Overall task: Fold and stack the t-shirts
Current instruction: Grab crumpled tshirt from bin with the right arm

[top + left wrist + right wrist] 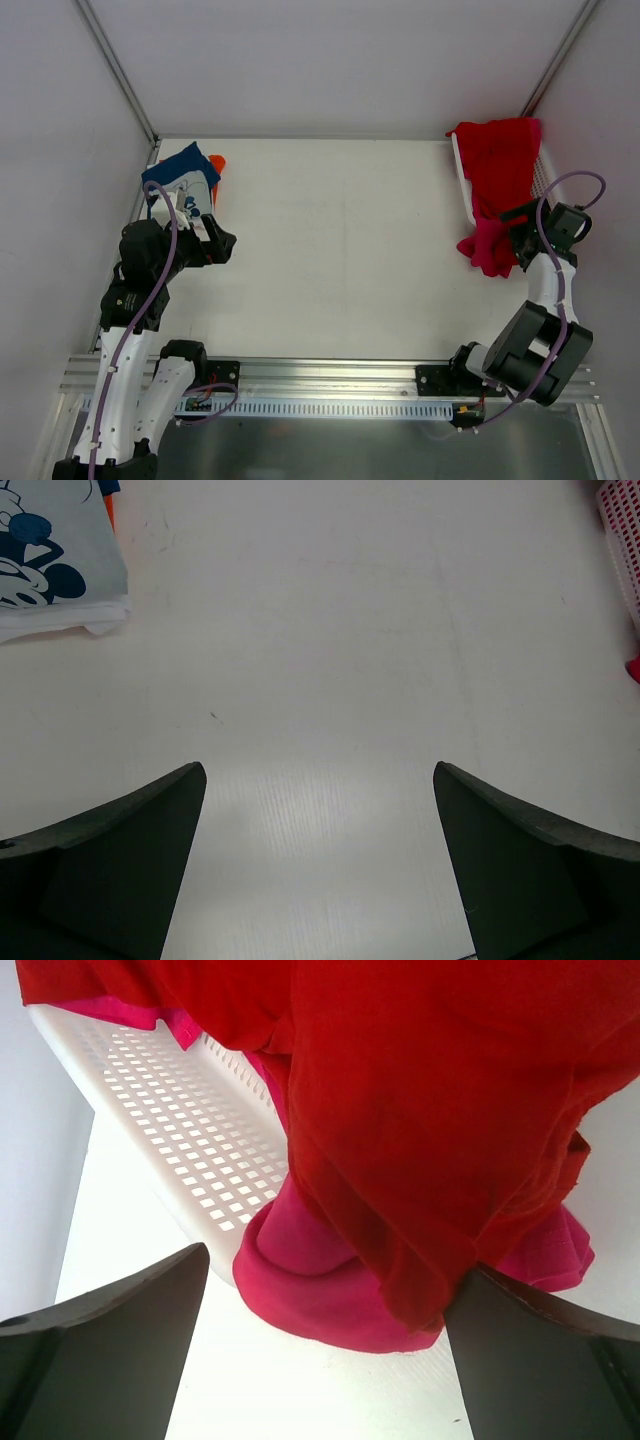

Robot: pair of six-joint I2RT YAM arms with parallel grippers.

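T-shirts are lying in two groups at the far corners of the worktop (340, 250). At the far left the navy shirt (183, 168) is sitting folded with its white cartoon print facing up. It is resting on the orange shirt (217, 162), which is showing only as a thin edge along its right side. At the far right the red shirt (500, 160) is draping over the white mesh basket (549, 178) and covering most of it. The pink shirt (484, 250) is spilling out from under the red one at the basket's near end, and its lower bunch is resting on the worktop. The left fingers (110, 870) are standing spread wide and gripping nothing, hovering over bare worktop just near of the navy shirt. In the left wrist view the folded stack is sitting in the upper left corner, well apart from both fingers. The right fingers (100, 1360) are also standing spread wide and holding nothing, pointing at the hanging cloth beside the basket. In the right wrist view the red shirt is filling the upper part, and its lowest fold is hanging right at one finger. Whether it is touching that finger I cannot tell. The pink bunch is lying beyond the tips, between the two fingers, with the basket's mesh wall slanting away on the other side.
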